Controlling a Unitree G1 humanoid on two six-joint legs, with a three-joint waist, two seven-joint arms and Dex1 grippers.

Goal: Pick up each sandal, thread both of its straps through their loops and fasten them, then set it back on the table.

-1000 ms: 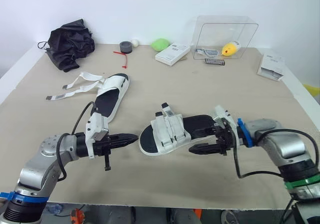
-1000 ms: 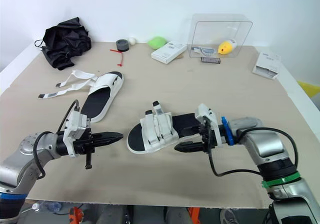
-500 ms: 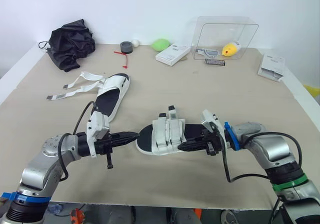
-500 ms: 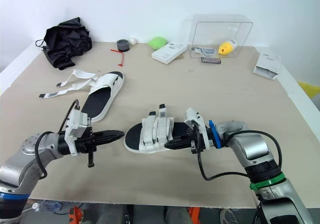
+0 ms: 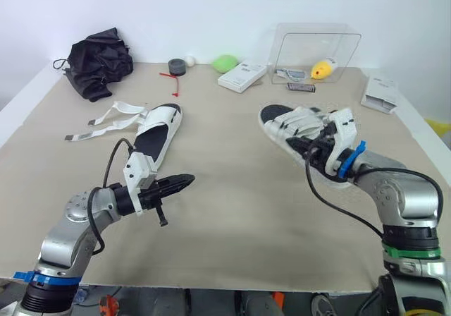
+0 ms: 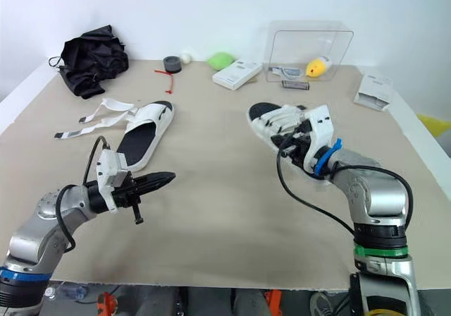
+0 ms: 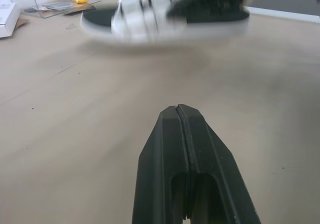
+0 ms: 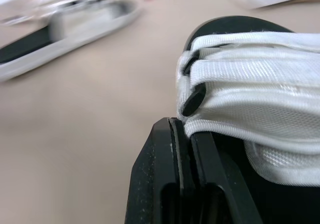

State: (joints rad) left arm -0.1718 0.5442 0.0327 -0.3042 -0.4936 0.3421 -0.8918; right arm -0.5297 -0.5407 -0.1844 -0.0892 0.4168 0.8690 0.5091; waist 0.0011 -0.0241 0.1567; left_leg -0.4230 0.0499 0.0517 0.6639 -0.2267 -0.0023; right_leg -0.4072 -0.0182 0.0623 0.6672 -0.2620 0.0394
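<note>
Woven white cloth sandal straps (image 8: 250, 99), matt smooth table (image 5: 239, 189), clear glossy plastic box (image 5: 317, 44)

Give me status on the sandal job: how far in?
Done: one sandal has both straps closed across it. In hand: the right gripper grips that sandal at the right side of the table, seemingly just off it, not yet set down. Left: the second sandal lies flat with its straps loose; the left gripper is shut and empty.
</note>
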